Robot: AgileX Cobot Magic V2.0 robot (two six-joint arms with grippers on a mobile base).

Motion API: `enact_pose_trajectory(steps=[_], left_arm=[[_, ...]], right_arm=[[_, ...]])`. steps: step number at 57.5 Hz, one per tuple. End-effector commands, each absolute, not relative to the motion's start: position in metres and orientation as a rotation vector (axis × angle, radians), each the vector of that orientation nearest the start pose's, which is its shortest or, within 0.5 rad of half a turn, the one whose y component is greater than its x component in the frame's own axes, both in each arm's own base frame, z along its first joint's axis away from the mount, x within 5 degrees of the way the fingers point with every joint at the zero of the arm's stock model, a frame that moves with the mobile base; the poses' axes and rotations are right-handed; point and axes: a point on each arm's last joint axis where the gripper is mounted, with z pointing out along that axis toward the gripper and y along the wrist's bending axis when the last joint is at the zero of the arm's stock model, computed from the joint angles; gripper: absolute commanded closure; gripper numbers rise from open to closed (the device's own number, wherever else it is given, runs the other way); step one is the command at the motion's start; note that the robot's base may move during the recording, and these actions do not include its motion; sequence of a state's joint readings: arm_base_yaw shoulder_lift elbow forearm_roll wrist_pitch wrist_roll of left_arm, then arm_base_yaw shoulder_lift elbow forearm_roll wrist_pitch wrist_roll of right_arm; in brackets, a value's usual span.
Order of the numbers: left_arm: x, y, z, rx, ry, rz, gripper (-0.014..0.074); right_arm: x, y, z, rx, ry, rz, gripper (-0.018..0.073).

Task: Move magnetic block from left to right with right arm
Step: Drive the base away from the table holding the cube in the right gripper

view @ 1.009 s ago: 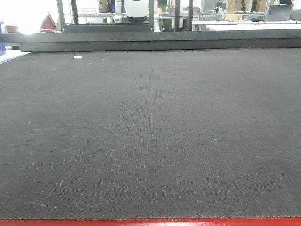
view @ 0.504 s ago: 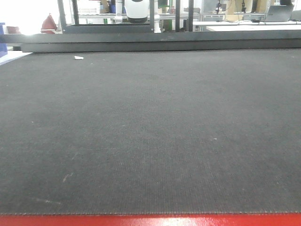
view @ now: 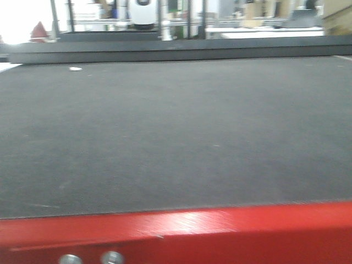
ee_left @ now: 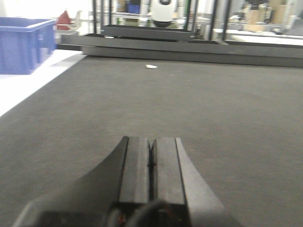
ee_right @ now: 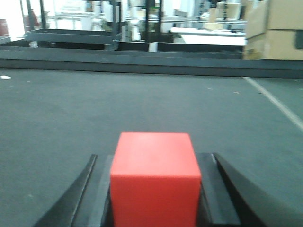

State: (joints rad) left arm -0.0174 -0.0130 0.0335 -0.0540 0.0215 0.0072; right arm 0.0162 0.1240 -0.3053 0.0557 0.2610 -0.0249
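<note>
The magnetic block [ee_right: 155, 179], a plain bright-red cube, fills the bottom middle of the right wrist view. My right gripper [ee_right: 154, 158] is shut on it, with a black finger pressed against each side face. Dark grey matting lies under and ahead of the block. My left gripper [ee_left: 151, 142] hovers over the same matting, its two pads together and nothing between them. Neither gripper nor the block shows in the front view.
A blue crate [ee_left: 23, 45] stands at the far left. A small white scrap [ee_left: 151, 66] lies on the mat near a raised dark ledge [view: 176, 52] at the back. A red edge [view: 176, 231] bounds the near side. Cardboard boxes [ee_right: 274, 28] stand far right.
The front view has shifted and blurred: the red near edge now takes up far more of the bottom, and the white scrap and background have slid left.
</note>
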Motion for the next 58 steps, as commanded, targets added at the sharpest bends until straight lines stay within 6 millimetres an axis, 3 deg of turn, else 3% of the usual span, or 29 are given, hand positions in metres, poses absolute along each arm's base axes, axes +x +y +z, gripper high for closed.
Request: enact_pose_trajectory(steps=[1,58], left_arm=[[0.0557,-0.0006,0.206,-0.032,1.444,-0.057,0.0722],[0.0557,-0.0006,0.206,-0.032,1.444,-0.057,0.0722]], right_arm=[[0.0498,0.0013,0.301,0.002,1.458,0.034,0.0228],[0.0498,0.0013,0.301,0.002,1.458,0.034,0.0228]])
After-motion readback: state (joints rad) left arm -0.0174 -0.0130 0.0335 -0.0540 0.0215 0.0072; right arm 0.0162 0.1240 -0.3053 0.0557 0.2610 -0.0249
